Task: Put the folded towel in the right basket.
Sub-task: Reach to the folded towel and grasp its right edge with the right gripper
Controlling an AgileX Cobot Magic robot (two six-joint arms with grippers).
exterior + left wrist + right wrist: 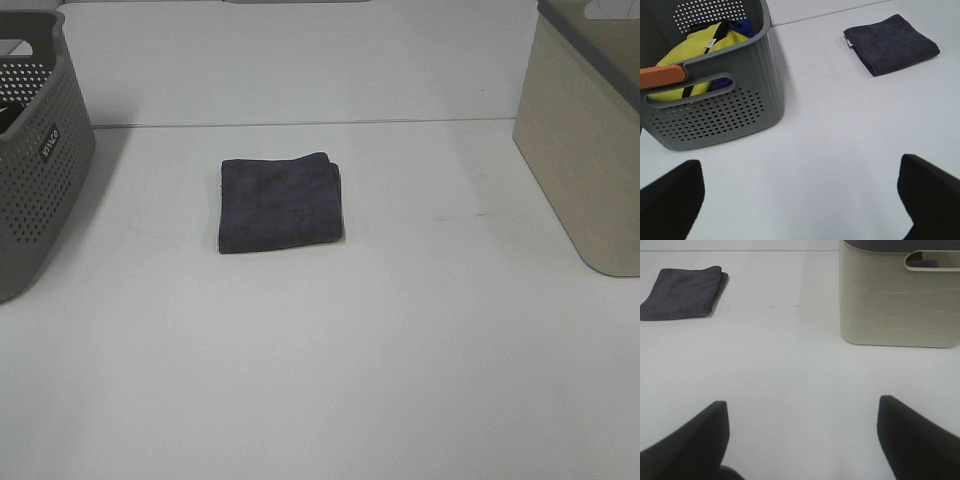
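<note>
A dark grey folded towel [281, 202] lies flat on the white table, a little left of the middle. It also shows in the left wrist view [891, 44] and in the right wrist view [683, 292]. The beige right basket [588, 140] stands at the table's right edge; the right wrist view [899, 300] shows its side and handle slot. My left gripper [800, 200] is open and empty, well short of the towel. My right gripper [802, 440] is open and empty, with towel and basket both far ahead. Neither gripper shows in the exterior high view.
A grey perforated basket [35, 150] stands at the left edge of the table. The left wrist view [715, 100] shows yellow and blue cloth items [700, 45] inside it. The white table [330, 350] ends at a back edge with a pale wall behind it.
</note>
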